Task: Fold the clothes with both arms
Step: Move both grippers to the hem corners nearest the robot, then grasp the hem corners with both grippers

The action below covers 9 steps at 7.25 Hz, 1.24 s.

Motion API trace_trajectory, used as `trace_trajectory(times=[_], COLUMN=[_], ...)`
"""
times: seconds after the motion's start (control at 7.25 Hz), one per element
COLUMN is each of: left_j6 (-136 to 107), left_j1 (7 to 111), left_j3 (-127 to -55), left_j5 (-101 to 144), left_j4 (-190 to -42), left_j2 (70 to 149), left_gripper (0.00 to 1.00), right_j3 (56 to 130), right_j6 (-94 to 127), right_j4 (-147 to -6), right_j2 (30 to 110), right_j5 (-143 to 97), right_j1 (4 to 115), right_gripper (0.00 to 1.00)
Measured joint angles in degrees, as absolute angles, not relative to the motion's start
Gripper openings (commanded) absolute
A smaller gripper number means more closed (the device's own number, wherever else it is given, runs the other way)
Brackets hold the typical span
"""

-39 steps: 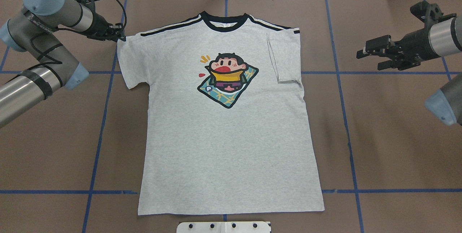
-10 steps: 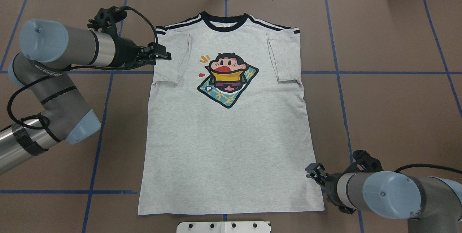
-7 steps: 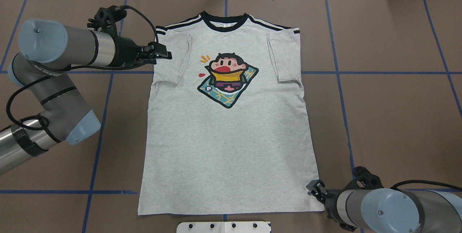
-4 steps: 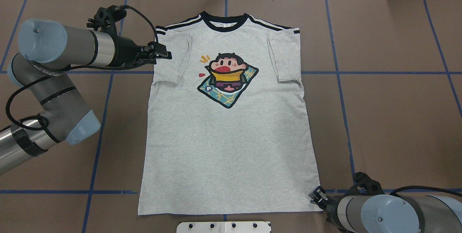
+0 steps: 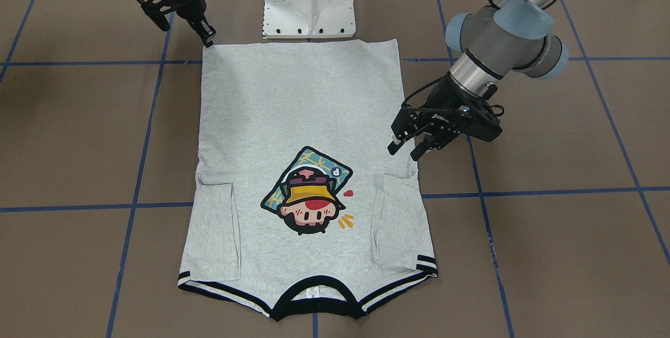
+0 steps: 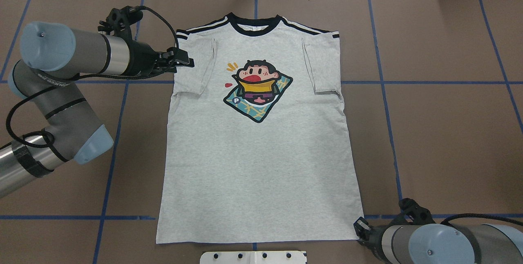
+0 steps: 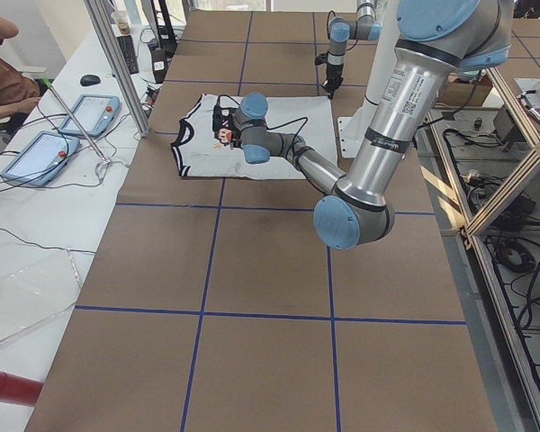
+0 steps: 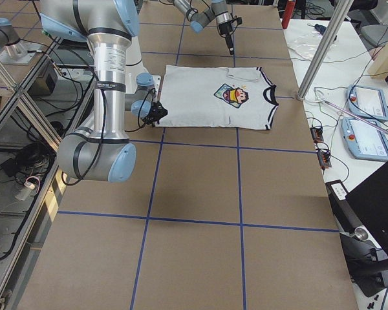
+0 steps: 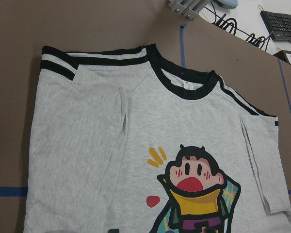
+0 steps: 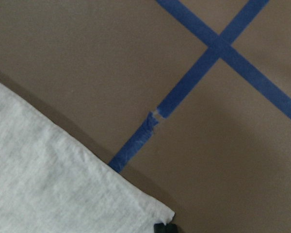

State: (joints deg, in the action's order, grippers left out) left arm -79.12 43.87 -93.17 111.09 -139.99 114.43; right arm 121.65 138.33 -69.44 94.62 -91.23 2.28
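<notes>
The grey T-shirt (image 6: 257, 166) lies flat and face up on the brown table, collar away from me, with both sleeves folded in over the chest; it also shows in the front view (image 5: 298, 108). My left gripper (image 6: 188, 62) is open and empty, hovering at the outer edge of the folded left sleeve (image 5: 398, 217); it shows in the front view (image 5: 403, 154) too. My right gripper (image 6: 359, 227) is down at the hem's right corner (image 10: 155, 208), its jaws slightly apart, with a fingertip (image 10: 165, 227) just off the cloth. It holds nothing.
The white base pedestal (image 5: 309, 3) stands just behind the hem. Blue tape lines (image 6: 110, 149) cross the table cover. Operators' tablets (image 7: 90, 112) and cables lie on the white bench beyond the collar end.
The left sleeve has been folded in. My right gripper came from the far right down the shirt's right edge to the hem corner and lowered there. The left arm has barely moved lately.
</notes>
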Motion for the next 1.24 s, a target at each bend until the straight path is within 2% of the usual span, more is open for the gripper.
trace_trajectory(times=[0.28, 0.55, 0.69, 0.96, 1.24], left_j6=[-82.25, -90.01, -94.45, -103.1, -112.81], left_j1=[42.74, 36.7, 31.86, 19.93, 9.24], left_j3=[-97.78, -106.52, -110.95, -118.86, -121.27], left_j5=[111.45, 109.04, 105.86, 98.77, 92.08], left_j4=[-139.61, -134.81, -128.64, -115.8, -110.91], left_j2=[110.76, 104.94, 103.57, 100.55, 96.0], left_gripper=[0.66, 0.66, 0.71, 0.71, 0.7], right_j3=[122.98, 125.67, 126.47, 126.86, 126.77], right_j6=[138.34, 138.32, 138.28, 137.77, 137.37], right_j4=[-69.43, -69.43, -69.42, -69.3, -69.26], right_j2=[94.89, 95.9, 96.18, 96.37, 96.39], right_j5=[-91.61, -92.56, -93.56, -95.88, -97.22], right_j1=[1.94, 2.01, 2.21, 2.93, 3.45], right_gripper=[0.0, 0.0, 0.0, 0.0, 0.0])
